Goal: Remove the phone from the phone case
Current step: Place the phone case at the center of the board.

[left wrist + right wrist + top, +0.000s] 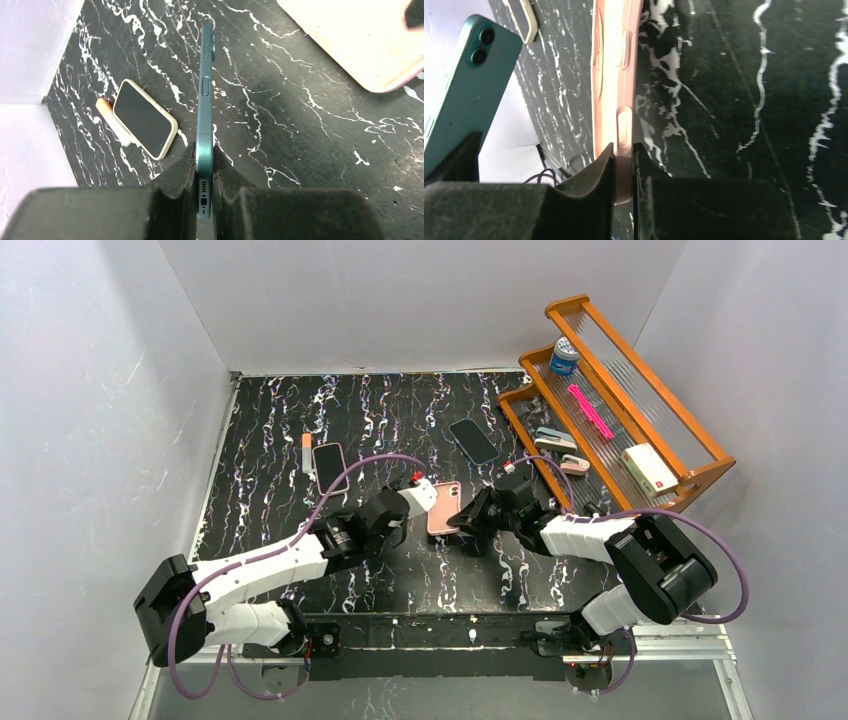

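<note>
My left gripper (204, 155) is shut on the bottom end of a teal phone (205, 100), bare and held edge-on above the table. The phone also shows at the left of the right wrist view (469, 85), with its two camera lenses visible. My right gripper (623, 155) is shut on the edge of the empty pink phone case (616, 75). In the top view the case (443, 507) lies low between my left gripper (412, 502) and my right gripper (468, 515). The case's corner shows at the upper right of the left wrist view (360, 40), apart from the phone.
A cream-cased phone (329, 466) and an orange-and-white marker (306, 452) lie at the back left. A dark phone (472, 440) lies at the back centre. A wooden rack (690, 475) with several small items stands at the right.
</note>
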Tool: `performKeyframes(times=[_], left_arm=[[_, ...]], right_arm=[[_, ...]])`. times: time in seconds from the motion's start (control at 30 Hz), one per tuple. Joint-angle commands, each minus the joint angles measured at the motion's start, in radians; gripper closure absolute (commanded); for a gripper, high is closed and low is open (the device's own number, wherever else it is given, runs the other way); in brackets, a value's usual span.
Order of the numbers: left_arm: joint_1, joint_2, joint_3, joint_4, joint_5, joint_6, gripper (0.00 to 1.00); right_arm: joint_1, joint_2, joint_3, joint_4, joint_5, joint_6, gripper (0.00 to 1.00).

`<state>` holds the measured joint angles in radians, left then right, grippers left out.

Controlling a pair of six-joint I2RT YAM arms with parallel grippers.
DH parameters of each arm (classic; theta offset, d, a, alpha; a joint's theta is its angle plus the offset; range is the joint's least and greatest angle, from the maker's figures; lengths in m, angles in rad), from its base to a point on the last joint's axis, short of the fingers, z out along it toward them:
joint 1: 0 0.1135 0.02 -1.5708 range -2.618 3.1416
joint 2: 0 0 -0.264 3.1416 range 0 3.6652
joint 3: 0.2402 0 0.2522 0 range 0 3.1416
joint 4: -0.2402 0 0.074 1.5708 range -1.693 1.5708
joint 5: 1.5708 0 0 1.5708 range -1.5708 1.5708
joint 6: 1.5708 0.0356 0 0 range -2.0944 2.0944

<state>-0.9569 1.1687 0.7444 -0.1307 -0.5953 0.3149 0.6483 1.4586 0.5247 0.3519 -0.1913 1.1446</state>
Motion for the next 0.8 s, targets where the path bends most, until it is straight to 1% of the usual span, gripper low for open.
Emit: performKeyframes(times=[0.0, 0.1, 0.23, 0.4, 0.7, 0.77], left_arm=[[-0.043, 0.009, -0.018, 0.121, -0.079, 0.078, 1.0], [-0.065, 0.057, -0.027, 0.152, -0.074, 0.095, 1.0], [-0.113, 0.118, -0.066, 0.235, -0.133, 0.157, 1.0], [-0.129, 0.157, -0.095, 0.289, -0.152, 0.183, 1.0], [-0.167, 0.257, -0.103, 0.294, -0.172, 0.191, 1.0], [-0.169, 0.272, -0.107, 0.3, -0.17, 0.188, 1.0]], right_arm=[[-0.001, -0.006, -0.039, 0.096, 0.078, 0.004, 0.99], [-0.001, 0.038, -0.039, 0.141, 0.065, -0.004, 0.99], [-0.001, 0.094, -0.012, 0.16, -0.008, -0.021, 0.98], [0.0, 0.106, -0.012, 0.12, -0.034, -0.048, 0.85], [-0.001, 0.094, -0.001, 0.021, -0.037, -0.118, 0.65], [-0.001, 0.08, -0.007, 0.009, -0.032, -0.127, 0.58]])
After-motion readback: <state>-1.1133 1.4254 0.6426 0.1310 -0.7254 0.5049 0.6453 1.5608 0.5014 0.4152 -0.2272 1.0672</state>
